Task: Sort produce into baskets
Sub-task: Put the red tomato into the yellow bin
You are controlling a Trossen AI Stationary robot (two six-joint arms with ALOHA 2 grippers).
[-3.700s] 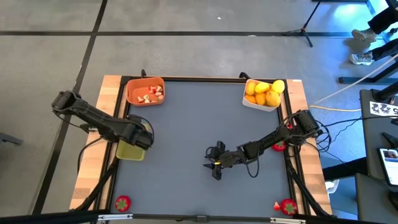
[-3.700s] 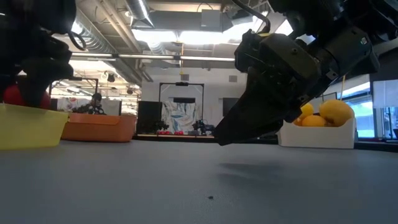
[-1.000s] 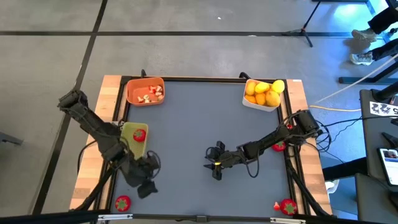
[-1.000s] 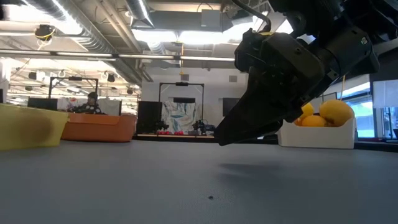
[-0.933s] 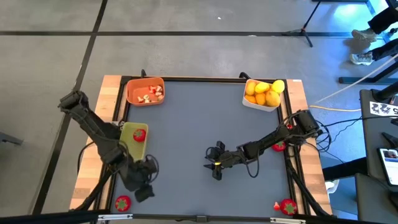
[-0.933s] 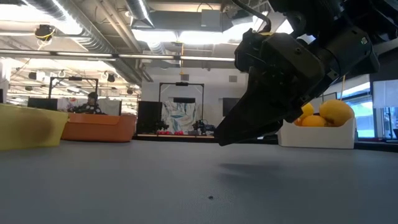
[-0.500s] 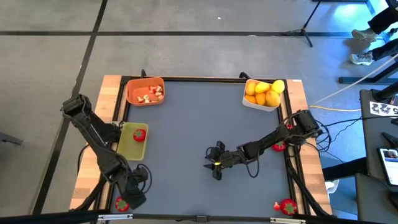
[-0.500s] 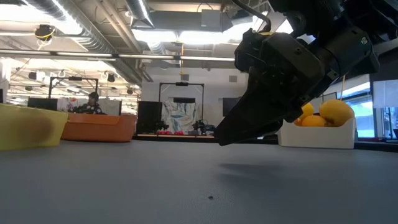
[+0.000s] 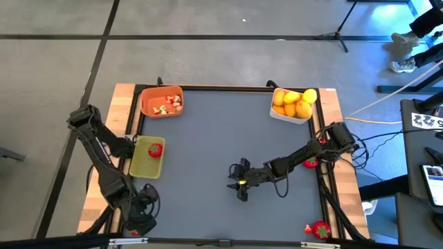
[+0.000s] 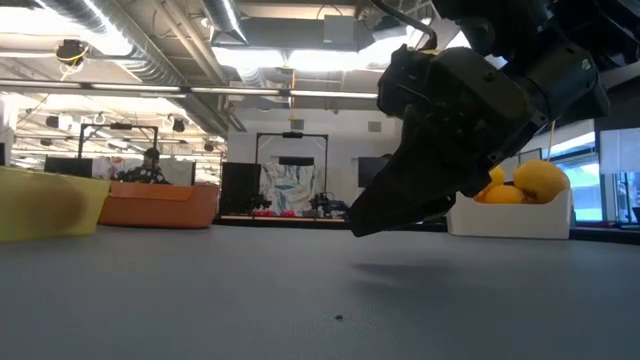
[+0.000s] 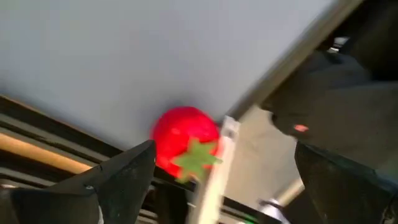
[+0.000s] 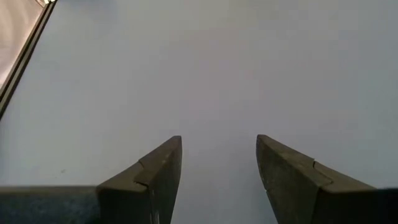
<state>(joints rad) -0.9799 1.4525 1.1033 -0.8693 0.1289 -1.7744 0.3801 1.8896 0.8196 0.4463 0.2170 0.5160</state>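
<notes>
Left gripper open over strawberry at table's near-left corner; right gripper open, empty, mid-table.

Counting three baskets: orange, white, yellow-green. Counting four strawberries: one lying in the yellow-green basket, one peeking out beside the right arm, one sitting at the near right corner, one showing in the left wrist view. Counting about six citrus heaped in the white basket; exact count unclear. Seeing several pale-and-red bits in orange, too small to count. Counting two arms: left arm, right arm.
</notes>
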